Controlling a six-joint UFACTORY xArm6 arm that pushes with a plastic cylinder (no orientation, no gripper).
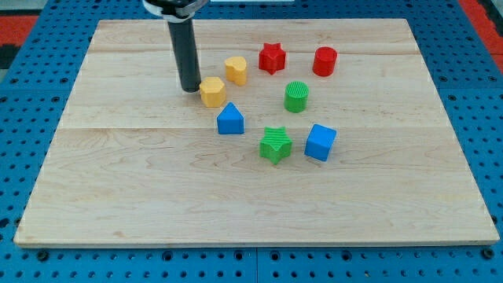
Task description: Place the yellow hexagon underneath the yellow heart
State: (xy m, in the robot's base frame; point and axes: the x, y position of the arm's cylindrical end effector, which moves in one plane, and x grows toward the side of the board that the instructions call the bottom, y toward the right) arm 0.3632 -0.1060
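My tip (pixel 190 88): lower end of a straight dark rod, set on the wooden board (pixel 141 196) in its upper-left portion; no jaws fitted, nothing held, plain rod end only. Positioned just beside the yellow hexagon (pixel 212 92), on that block's left side as viewed, touching or very nearly touching; exact contact not resolvable. Yellow hexagon: flat on the board, below and to the view's left of the yellow heart (pixel 236 70), close by but with a narrow gap showing between the two. Yellow heart: nearer the view's top, upright on the board. To the view's right of the heart: red star (pixel 273 58), then red cylinder (pixel 324 61), both along the upper row and well apart from each other. Below the hexagon, slightly to the view's right: blue triangular block (pixel 230 119), near but not touching. Further right: green cylinder (pixel 296 97), between the red star and the lower blocks. Toward the view's bottom: green star (pixel 275 145) and blue cube (pixel 321 142), side by side, separated by a small gap. Under the board: blue perforated table surface (pixel 31 94).
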